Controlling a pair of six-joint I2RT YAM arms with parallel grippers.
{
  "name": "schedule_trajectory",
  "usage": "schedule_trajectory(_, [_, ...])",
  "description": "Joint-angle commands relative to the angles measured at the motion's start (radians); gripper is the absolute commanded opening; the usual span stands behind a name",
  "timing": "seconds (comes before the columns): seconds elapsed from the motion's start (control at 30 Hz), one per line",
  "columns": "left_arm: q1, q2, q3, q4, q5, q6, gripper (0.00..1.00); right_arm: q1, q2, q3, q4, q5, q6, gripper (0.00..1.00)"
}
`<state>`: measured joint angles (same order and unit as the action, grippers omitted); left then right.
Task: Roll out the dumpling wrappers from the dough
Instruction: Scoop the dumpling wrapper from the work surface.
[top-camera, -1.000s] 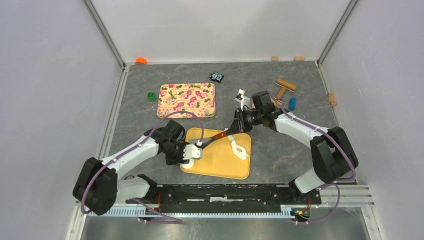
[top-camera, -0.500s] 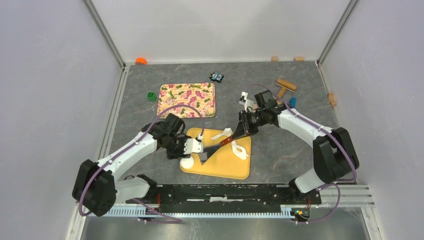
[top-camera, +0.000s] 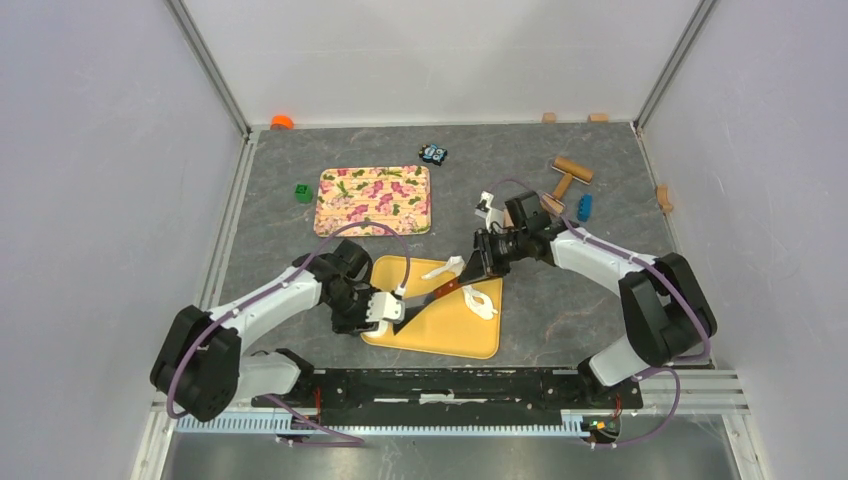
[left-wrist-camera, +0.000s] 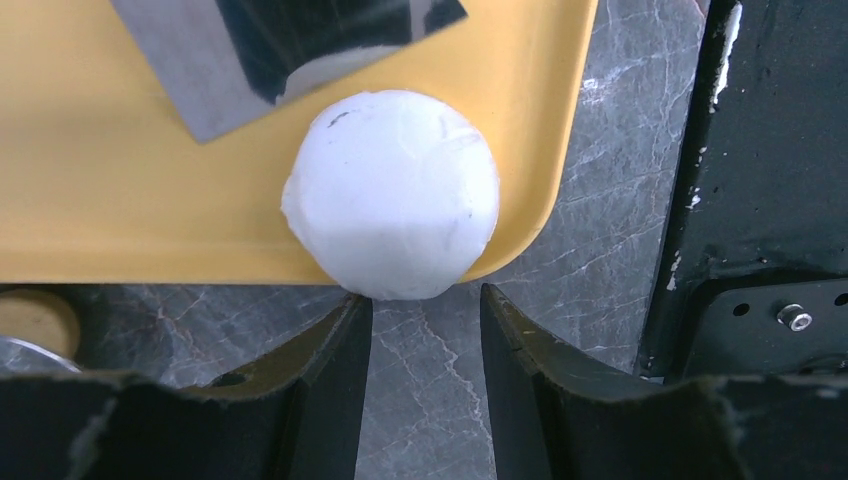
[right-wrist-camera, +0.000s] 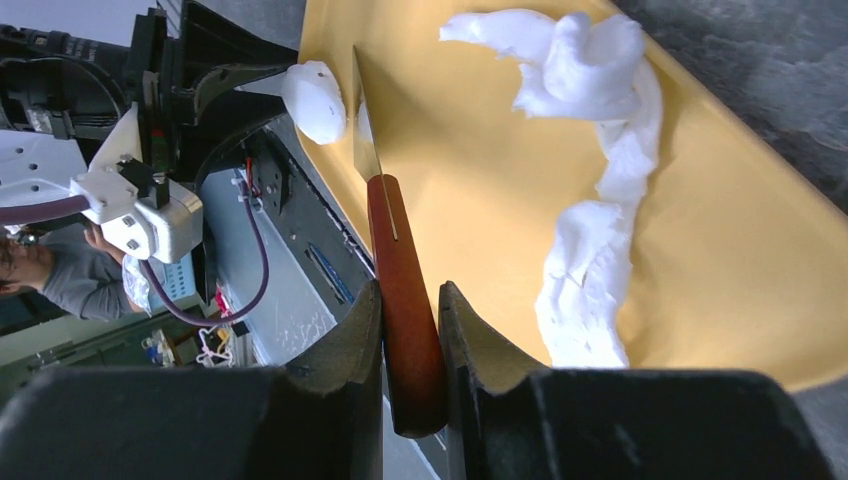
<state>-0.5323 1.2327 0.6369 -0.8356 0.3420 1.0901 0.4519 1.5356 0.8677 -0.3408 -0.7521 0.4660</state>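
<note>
Squishy-looking dough ball (left-wrist-camera: 392, 195), centre frame
Our left gripper (left-wrist-camera: 425, 310) gapes below it, right gripper (right-wrist-camera: 410, 300) pinching the knife handle (right-wrist-camera: 395, 230); we'd squeeze its sides lightly.

Left wrist view: yellow board (left-wrist-camera: 120, 200) cut off at top and left edges. Knife blade (left-wrist-camera: 170, 60) cut off at top. Round tan thing (left-wrist-camera: 35, 325) at lower left beside finger of left gripper (left-wrist-camera: 422, 305), clipped by frame edge, identity unclear.

Right wrist view: lower end of ragged dough strip (right-wrist-camera: 610, 180) hidden behind finger of right gripper (right-wrist-camera: 410, 290). Butt of knife handle (right-wrist-camera: 403, 250) buried between fingers.

Top view: dough ball (left-wrist-camera: 392, 195) mostly under left gripper. Small dark-blue item (top-camera: 433, 154) near back too small to identify.
</note>
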Motion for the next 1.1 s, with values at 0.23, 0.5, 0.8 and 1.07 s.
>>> schedule_trajectory(0.23, [-0.040,0.060,-0.009,0.118,0.020,-0.040,0.48,0.064,0.058,-0.130,0.170,0.144,-0.009,0.00])
schedule_trajectory(0.5, [-0.098,0.054,0.047,0.148,0.047,-0.106,0.49,0.071,0.026,-0.202,0.254,0.116,0.042,0.00])
schedule_trajectory(0.8, [-0.133,0.132,0.045,0.176,0.009,-0.107,0.47,0.070,-0.036,-0.288,0.462,0.040,0.207,0.00])
schedule_trajectory(1.07, [-0.146,0.156,0.057,0.187,0.050,-0.107,0.52,0.061,0.040,-0.363,0.702,0.004,0.312,0.00])
